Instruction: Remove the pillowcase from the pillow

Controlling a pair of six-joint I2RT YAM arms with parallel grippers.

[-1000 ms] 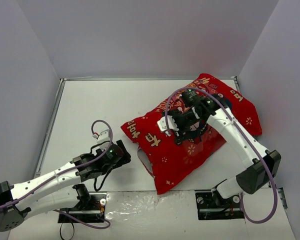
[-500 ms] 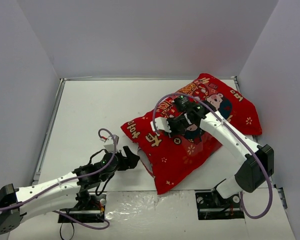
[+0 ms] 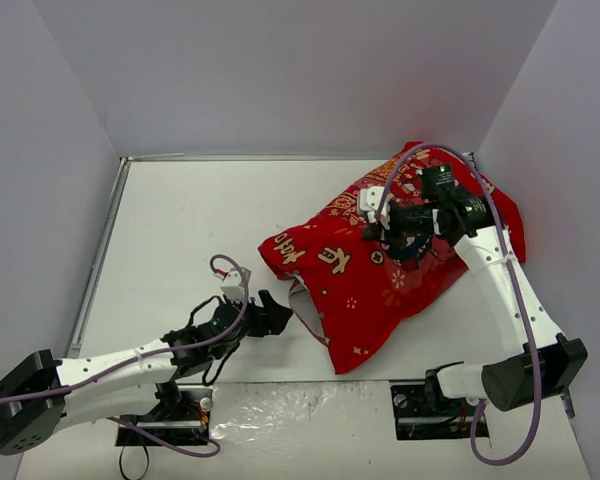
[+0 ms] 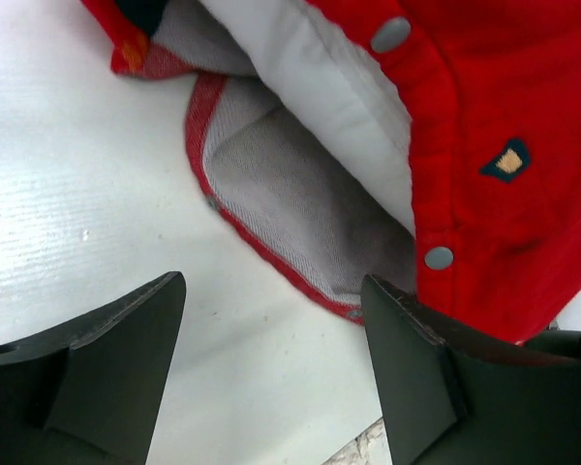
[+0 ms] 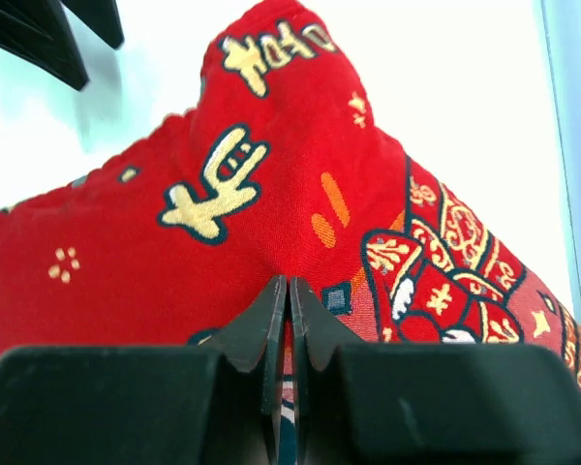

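Pinching a fold of the pillowcase (image 3: 380,290) with the right fingers (image 5: 281,305), pressed fully together on the red cloth, and dragging the whole bundle farther toward the far right of the worktop (image 3: 180,230) than a second ago. Meanwhile reaching forward with the left fingers (image 3: 272,318), spread wide and holding nothing, now arriving just beside the open, snap-studded mouth at the near left end. Probably setting up a hold on the pillow (image 4: 310,87), showing only as a white bulge inside that mouth and otherwise lying buried under cloth. Leaving unclear whether the pinch is catching pillow as well as cloth.
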